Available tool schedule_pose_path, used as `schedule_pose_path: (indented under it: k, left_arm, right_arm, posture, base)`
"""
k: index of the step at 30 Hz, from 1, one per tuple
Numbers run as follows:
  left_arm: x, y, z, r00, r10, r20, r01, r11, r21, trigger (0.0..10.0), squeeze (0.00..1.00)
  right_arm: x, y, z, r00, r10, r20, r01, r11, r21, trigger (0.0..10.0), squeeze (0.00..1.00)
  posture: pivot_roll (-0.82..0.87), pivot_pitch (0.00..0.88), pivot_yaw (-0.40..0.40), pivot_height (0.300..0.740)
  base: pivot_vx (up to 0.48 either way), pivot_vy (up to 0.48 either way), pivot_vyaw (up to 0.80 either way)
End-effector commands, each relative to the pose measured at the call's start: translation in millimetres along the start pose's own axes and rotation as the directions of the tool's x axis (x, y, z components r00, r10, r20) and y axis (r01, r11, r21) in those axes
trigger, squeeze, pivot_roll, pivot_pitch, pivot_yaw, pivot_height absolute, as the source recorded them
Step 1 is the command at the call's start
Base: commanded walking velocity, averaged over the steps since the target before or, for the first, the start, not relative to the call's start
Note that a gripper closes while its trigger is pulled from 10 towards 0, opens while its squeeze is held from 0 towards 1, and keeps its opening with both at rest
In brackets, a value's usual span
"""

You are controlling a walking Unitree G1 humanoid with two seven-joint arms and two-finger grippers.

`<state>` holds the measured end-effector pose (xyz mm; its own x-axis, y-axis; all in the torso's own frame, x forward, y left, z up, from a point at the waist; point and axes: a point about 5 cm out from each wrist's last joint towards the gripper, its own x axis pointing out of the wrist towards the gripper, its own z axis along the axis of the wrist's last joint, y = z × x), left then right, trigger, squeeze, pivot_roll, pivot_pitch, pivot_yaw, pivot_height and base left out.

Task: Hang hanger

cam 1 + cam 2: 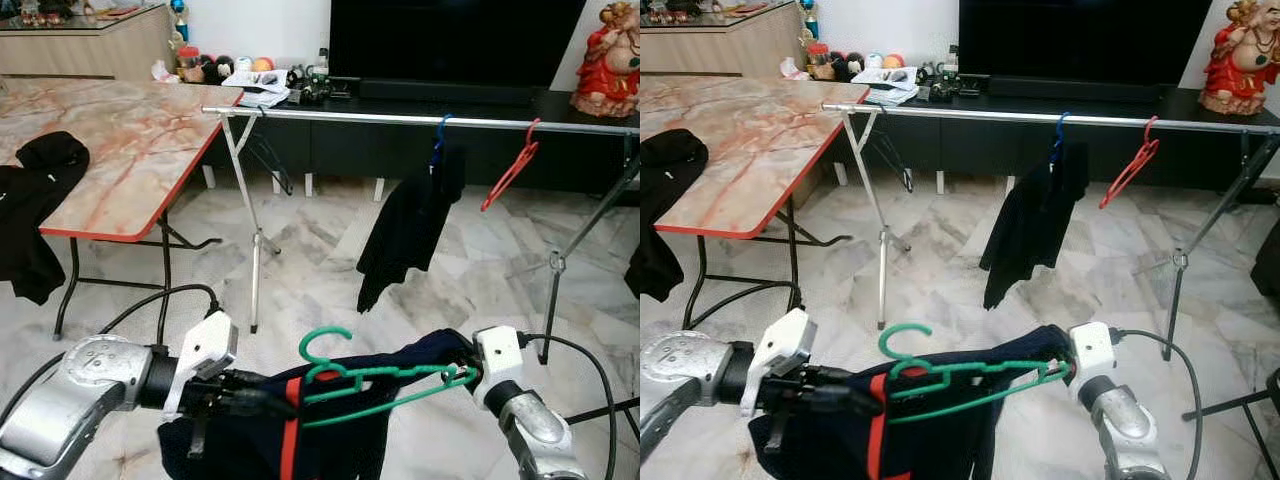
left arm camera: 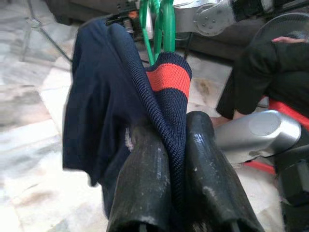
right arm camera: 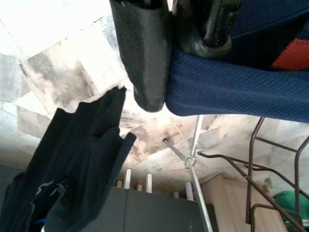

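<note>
Currently carrying: green hanger [image 1: 375, 385] with navy garment [image 1: 260, 440], stretched between my left hand [image 1: 262, 395] and right hand [image 1: 462, 368], both clamped on fabric. Next, I judge: lift hook onto rail [image 1: 420, 119] ahead.

We stand on a marble floor [image 1: 310, 260]. At ten o'clock is a marble-look table [image 1: 120, 140]; at twelve, a dark TV [image 1: 450, 40] on a black cabinet [image 1: 400, 140], white wall [image 1: 260, 25] behind.

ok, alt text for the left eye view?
Both grippers hold a navy garment on a green hanger between them, left gripper and right gripper at its ends, facing a metal rail with a black garment and red hanger.
</note>
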<state>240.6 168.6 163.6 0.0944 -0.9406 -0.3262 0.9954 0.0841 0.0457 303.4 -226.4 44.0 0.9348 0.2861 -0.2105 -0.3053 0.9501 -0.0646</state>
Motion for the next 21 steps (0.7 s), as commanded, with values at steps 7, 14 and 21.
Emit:
schedule_pose_path:
  k: [7, 14, 21]
  left_arm:
    - [-13.1, 13.2, 5, 0.986, 0.162, 0.035, -0.164, 0.986, 0.038, 10.0, 0.0]
    - [-13.6, 14.8, -1, 0.978, 0.206, 0.02, -0.206, 0.979, -0.004, 10.0, 0.0]
    - [3.1, 36.7, -4, 0.908, 0.415, 0.059, -0.416, 0.909, -0.004, 10.0, 0.0]
  right_arm:
    - [-20.1, -34.1, -6, 0.985, -0.169, -0.032, 0.17, 0.984, 0.048, 0.0, 0.0]
    - [-23.5, -30.7, -16, 0.981, -0.187, -0.06, 0.191, 0.979, 0.077, 0.0, 0.0]
    - [-20.3, -11.4, -28, 0.984, -0.153, -0.089, 0.163, 0.979, 0.12, 0.0, 0.0]
  posture:
    - [0.05, 0.032, -0.015, 0.74]
    - [0.05, 0.029, -0.017, 0.74]
    - [0.04, 0.028, -0.018, 0.74]
  base:
    - [0.0, 0.0, 0.0]
    - [0.0, 0.0, 0.0]
    - [0.0, 0.0, 0.0]
